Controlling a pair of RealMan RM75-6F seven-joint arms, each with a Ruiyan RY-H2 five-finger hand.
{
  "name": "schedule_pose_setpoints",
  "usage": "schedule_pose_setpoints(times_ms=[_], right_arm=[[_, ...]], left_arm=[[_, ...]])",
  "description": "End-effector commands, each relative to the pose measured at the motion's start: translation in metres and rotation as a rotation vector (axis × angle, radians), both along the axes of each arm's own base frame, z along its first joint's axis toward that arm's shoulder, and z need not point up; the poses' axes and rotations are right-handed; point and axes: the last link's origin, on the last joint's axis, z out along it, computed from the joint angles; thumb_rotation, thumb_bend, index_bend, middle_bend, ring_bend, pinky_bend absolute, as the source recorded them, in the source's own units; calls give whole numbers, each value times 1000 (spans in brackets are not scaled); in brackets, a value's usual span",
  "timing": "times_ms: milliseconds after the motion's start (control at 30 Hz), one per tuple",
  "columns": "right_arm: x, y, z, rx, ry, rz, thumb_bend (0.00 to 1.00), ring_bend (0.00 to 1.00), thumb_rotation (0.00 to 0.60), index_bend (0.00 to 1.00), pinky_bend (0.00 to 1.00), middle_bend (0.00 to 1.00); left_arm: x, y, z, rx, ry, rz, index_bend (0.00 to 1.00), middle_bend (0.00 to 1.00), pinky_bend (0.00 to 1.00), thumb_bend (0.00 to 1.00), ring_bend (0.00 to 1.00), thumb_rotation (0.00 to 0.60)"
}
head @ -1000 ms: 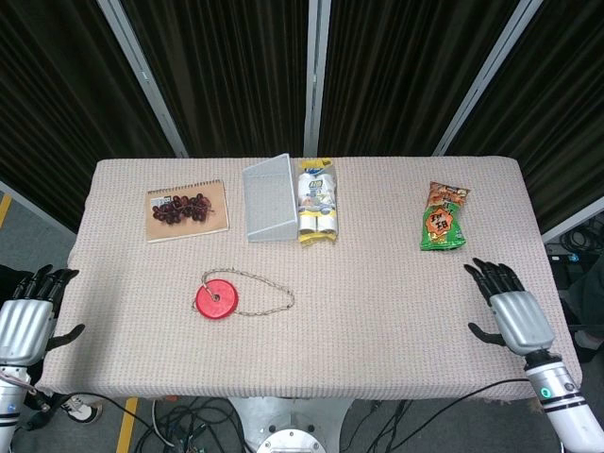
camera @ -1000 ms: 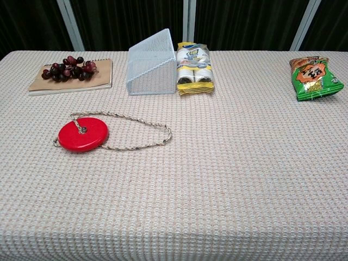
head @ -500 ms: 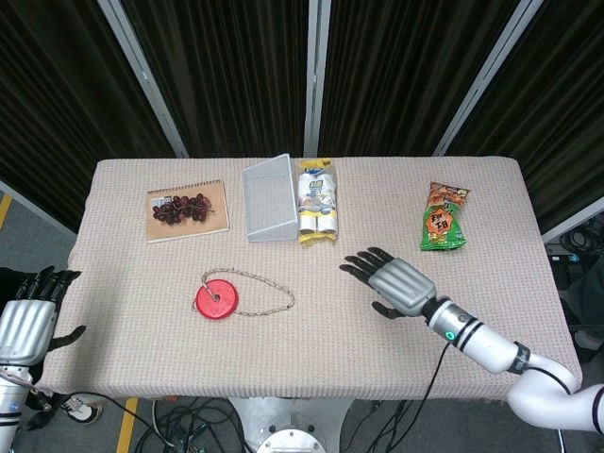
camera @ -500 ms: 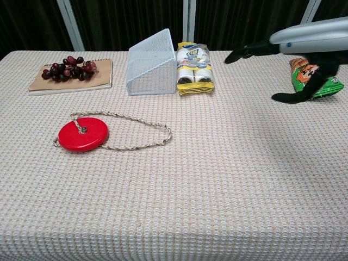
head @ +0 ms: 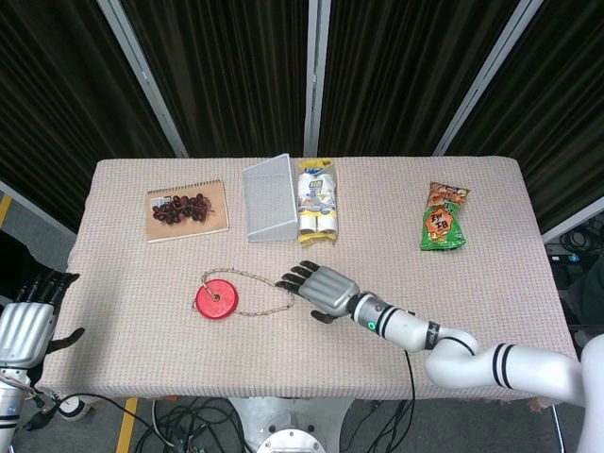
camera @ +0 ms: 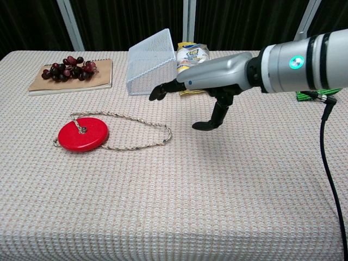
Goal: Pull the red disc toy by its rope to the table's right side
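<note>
The red disc toy lies flat on the table's left half. Its braided rope runs from the disc's centre in a loop toward the table's middle. My right hand hovers open, palm down with fingers spread, just right of and above the rope loop's end, touching nothing. My left hand hangs open off the table's left edge, seen only in the head view.
A notebook with dark grapes sits at the back left. A clear wire-mesh basket lies tipped beside a yellow-and-white pack of rolls. A green snack bag lies at the back right.
My right arm has swept from the table's right edge leftward across the table to just beside the rope loop. The disc, rope and left hand have stayed put.
</note>
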Motion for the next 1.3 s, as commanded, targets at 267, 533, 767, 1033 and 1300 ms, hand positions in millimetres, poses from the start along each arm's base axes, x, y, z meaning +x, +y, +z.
schedule_pose_setpoints(times_ms=[267, 533, 767, 1033, 1300], right_arm=[[9, 2, -44, 69, 27, -14, 353, 0, 600, 0, 0, 69], [1, 0, -49, 68, 52, -23, 357, 0, 600, 0, 0, 78], [-3, 0, -45, 57, 43, -32, 355, 0, 600, 0, 0, 132], [-9, -5, -36, 42, 46, -47, 336, 0, 600, 0, 0, 304], [-12, -7, -33, 38, 60, -50, 339, 0, 600, 0, 0, 461]], left_arm=[[-8, -3, 2, 8, -12, 22, 174, 162, 175, 127, 80, 600], [-13, -6, 6, 16, -15, 32, 174, 162, 176, 127, 80, 600], [-13, -6, 4, 13, -17, 31, 174, 162, 176, 128, 80, 600], [-11, -5, 4, 4, -10, 12, 176, 162, 176, 127, 80, 600], [-13, -6, 3, 3, -9, 23, 176, 162, 176, 127, 80, 600]])
